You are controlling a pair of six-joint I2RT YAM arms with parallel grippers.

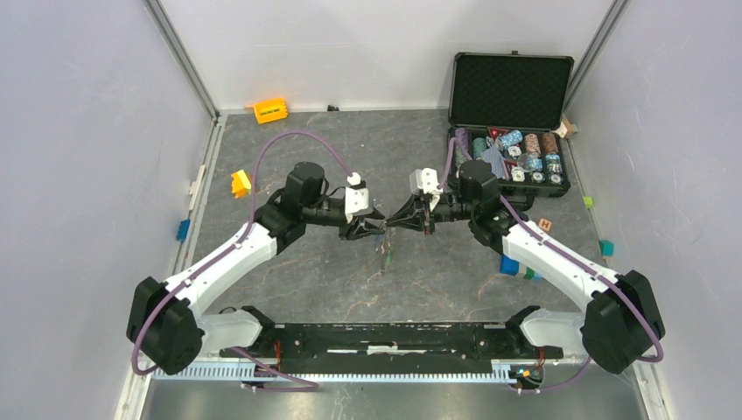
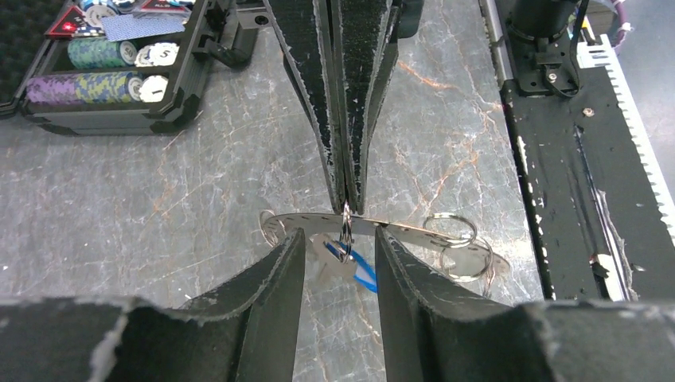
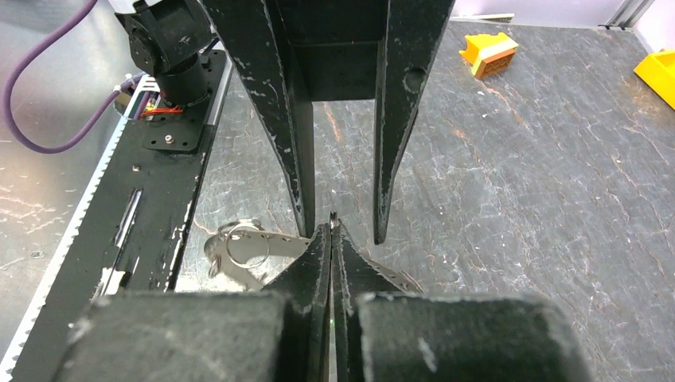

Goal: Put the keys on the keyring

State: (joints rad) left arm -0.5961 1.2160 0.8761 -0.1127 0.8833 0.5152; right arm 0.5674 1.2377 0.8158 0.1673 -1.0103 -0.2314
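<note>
Over mid-table in the top view, the left gripper (image 1: 376, 230) and right gripper (image 1: 392, 225) are meeting tip to tip, with bare table (image 1: 289, 149) lying on every side of them.

In the left wrist view, the left fingers (image 2: 271, 294) are standing apart, straddling the blue key (image 2: 363, 272). The keyring (image 2: 414, 235) is stretching crosswise just ahead of them, its long axis running side to side. The right gripper is clamping a split ring (image 2: 346, 228) at the keyring's edge.

In the right wrist view, the right pads (image 3: 314, 263) are pressing together, and the keyring is reaching left toward the black base rail (image 3: 151, 199).
</note>
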